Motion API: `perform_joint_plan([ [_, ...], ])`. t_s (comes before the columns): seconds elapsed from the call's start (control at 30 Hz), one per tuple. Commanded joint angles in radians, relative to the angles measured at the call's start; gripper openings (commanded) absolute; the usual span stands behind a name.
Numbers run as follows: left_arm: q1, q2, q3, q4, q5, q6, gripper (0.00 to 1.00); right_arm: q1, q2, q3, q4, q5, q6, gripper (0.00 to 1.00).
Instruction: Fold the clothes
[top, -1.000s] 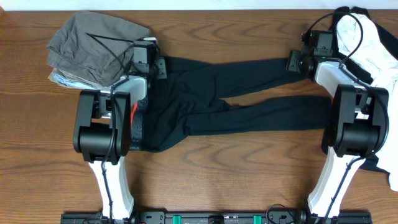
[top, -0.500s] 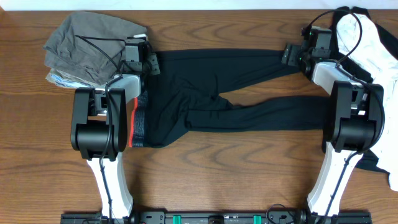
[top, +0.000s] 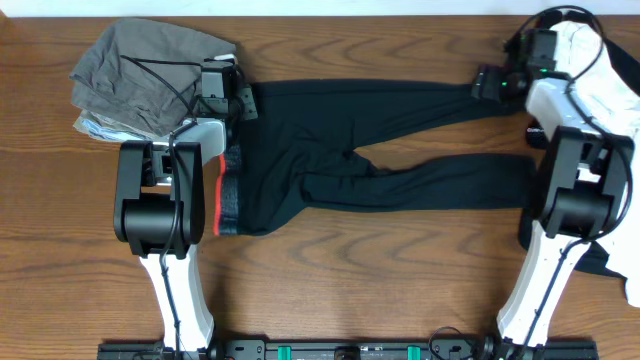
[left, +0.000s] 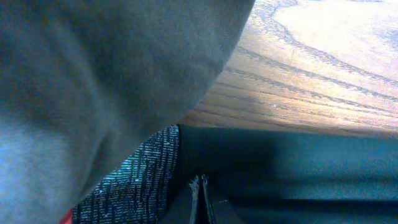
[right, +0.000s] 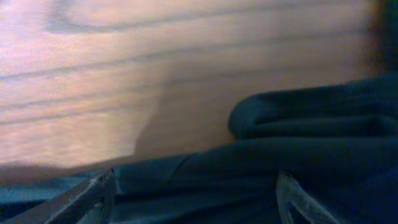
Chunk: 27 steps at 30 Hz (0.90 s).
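Leggings (top: 340, 170), black, lie flat on the desk (top: 400, 290), stretched lengthwise between the two arms. Their grey waistband (top: 230, 200), edged red, sits at the left claw (left: 200, 190), which is pressed fully closed and nips the black cloth at the waist's far corner. The right claw (right: 196, 193) stands wide apart and grips nothing; the cuff of the far leg lies between and just ahead of its fingers. Grey garments (top: 150, 60) are heaped just beside the left claw, on its outer side. A white and black top (top: 605, 75) lies just behind the right claw.
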Motion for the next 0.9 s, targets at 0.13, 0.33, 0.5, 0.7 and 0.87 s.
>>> perform_joint_plan([
  [0.13,0.023,0.033,0.006,-0.017,-0.055,0.0,0.06,-0.141,0.071,0.063,-0.157,0.07,0.03,0.8],
  [0.33,0.023,0.033,0.006,-0.029,-0.058,0.022,0.06,-0.17,0.071,0.191,-0.297,0.072,-0.021,0.82],
  [0.5,0.024,0.033,0.006,-0.047,-0.062,0.029,0.06,-0.179,0.071,0.311,-0.384,0.167,-0.032,0.82],
  [0.7,0.024,0.033,0.006,-0.048,-0.062,0.029,0.06,-0.193,0.071,0.377,-0.444,0.206,-0.009,0.82],
  [0.87,0.026,0.007,0.006,-0.053,-0.062,0.029,0.06,-0.188,0.071,0.414,-0.491,0.19,-0.009,0.82],
])
